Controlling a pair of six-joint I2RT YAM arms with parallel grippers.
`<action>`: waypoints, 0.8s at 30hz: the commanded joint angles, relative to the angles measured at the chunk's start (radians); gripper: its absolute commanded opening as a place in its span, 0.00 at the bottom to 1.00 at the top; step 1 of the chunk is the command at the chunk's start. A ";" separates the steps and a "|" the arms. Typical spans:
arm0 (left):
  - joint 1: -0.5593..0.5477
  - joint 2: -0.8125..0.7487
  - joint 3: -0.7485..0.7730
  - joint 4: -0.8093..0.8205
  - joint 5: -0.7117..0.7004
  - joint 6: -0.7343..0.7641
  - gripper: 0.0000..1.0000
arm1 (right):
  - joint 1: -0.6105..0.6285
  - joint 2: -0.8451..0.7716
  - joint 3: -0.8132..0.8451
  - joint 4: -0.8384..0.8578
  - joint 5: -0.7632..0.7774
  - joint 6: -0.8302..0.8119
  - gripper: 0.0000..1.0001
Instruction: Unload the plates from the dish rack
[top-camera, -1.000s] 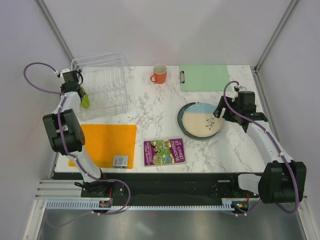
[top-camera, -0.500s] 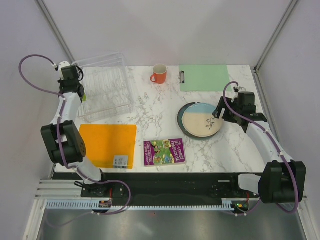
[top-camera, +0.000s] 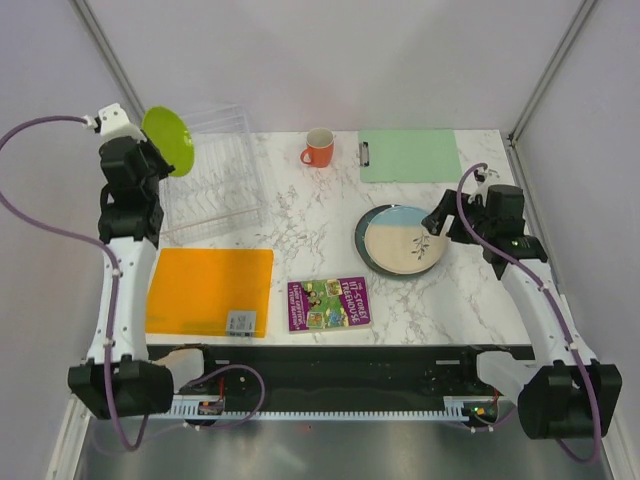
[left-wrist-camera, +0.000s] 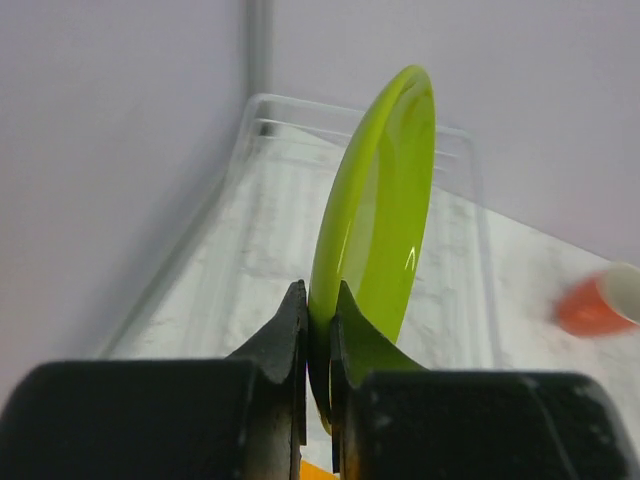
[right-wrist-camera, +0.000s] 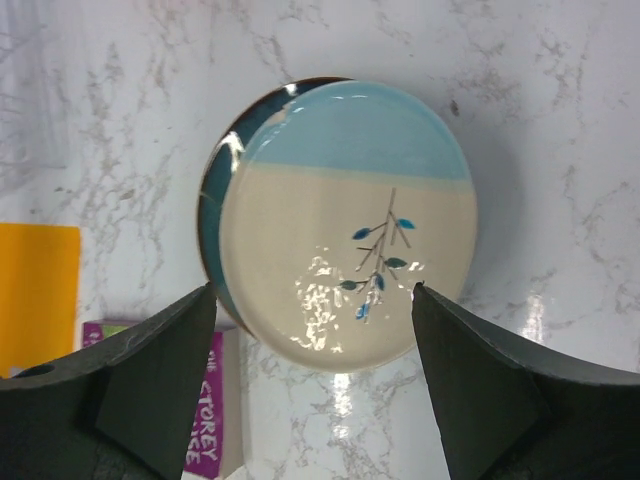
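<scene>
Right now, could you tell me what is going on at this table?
The left gripper is shut on the rim of the lime green plate, holding it on edge in the air over the dish rack. The right gripper hangs open above the cream-and-blue plate, which lies on top of a dark teal plate on the table.

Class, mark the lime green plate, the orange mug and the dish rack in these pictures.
lime green plate (top-camera: 168, 139): top external view, middle of its face.
orange mug (top-camera: 317, 156): top external view, its orange side wall.
dish rack (top-camera: 215, 187): top external view, bare wire floor.
</scene>
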 joint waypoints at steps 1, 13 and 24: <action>-0.009 -0.130 -0.172 -0.053 0.549 -0.272 0.02 | 0.002 -0.084 0.042 0.052 -0.222 0.094 0.87; -0.346 -0.205 -0.540 0.367 0.858 -0.641 0.02 | 0.242 -0.144 -0.046 0.351 -0.293 0.361 0.88; -0.483 -0.250 -0.629 0.453 0.798 -0.708 0.02 | 0.404 -0.037 -0.054 0.472 -0.242 0.401 0.88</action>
